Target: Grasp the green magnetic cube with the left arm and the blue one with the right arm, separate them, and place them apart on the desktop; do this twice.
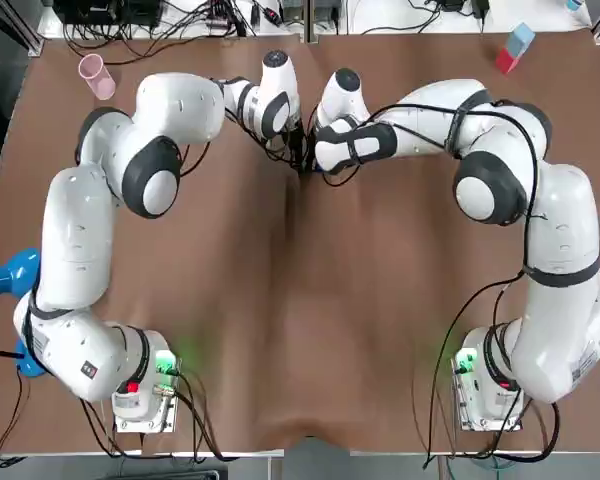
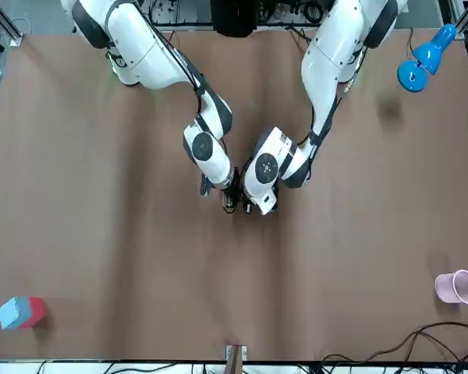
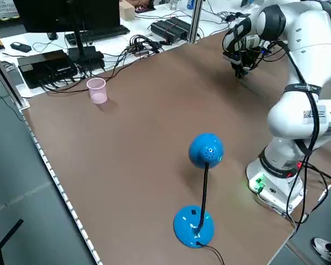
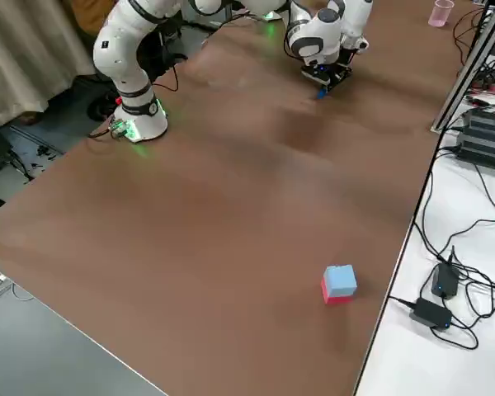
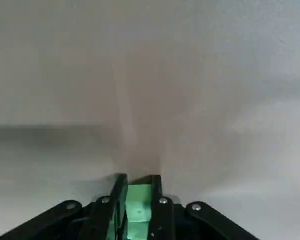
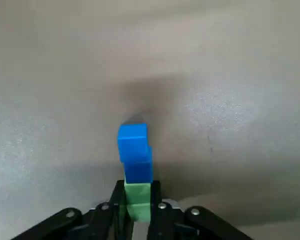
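Both grippers meet over the far middle of the table. In the left wrist view, my left gripper (image 5: 139,200) is shut on a green cube (image 5: 139,212), and nothing shows beyond its fingertips. In the right wrist view, my right gripper (image 6: 138,197) is clamped on another green cube (image 6: 138,200). Two blue cubes (image 6: 134,150) stick out past its tips, the outer one slightly offset, above the brown desktop (image 6: 230,100). From overhead the left gripper (image 1: 297,148) and right gripper (image 1: 311,168) are almost touching, and the cubes are hidden there. A blue speck (image 4: 319,93) shows under the grippers.
A pink cup (image 1: 96,76) stands at the far left. A blue desk lamp (image 1: 5,275) is by the left edge. A red and light-blue block (image 1: 513,48) sits at the far right corner. Cables and boxes lie past the far edge.
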`<state>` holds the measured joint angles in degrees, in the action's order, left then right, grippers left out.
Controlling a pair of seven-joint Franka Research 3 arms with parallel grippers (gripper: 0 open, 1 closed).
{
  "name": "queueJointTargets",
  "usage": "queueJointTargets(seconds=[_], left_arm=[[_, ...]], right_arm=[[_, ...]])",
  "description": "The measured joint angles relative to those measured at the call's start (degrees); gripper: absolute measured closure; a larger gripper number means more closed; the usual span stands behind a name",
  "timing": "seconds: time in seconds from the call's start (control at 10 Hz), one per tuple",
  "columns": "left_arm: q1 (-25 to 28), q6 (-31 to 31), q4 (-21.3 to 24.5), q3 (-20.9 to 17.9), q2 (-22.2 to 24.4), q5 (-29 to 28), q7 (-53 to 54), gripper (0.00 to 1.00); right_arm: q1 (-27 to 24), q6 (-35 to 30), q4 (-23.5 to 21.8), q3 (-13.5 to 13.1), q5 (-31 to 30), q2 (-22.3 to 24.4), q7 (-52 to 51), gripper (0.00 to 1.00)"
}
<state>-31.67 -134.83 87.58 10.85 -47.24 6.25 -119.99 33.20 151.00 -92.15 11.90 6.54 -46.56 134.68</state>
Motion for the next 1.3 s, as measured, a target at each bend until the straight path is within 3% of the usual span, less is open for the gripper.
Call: queueJointTargets(seconds=[1.3], left_arm=[[0.0, 0.3, 0.0, -0.7, 0.2, -0.5, 0.2, 0.77]], right_arm=[[-1.4, -0.2, -2.4, -0.1, -4.2, 1.6, -2.6, 0.77]])
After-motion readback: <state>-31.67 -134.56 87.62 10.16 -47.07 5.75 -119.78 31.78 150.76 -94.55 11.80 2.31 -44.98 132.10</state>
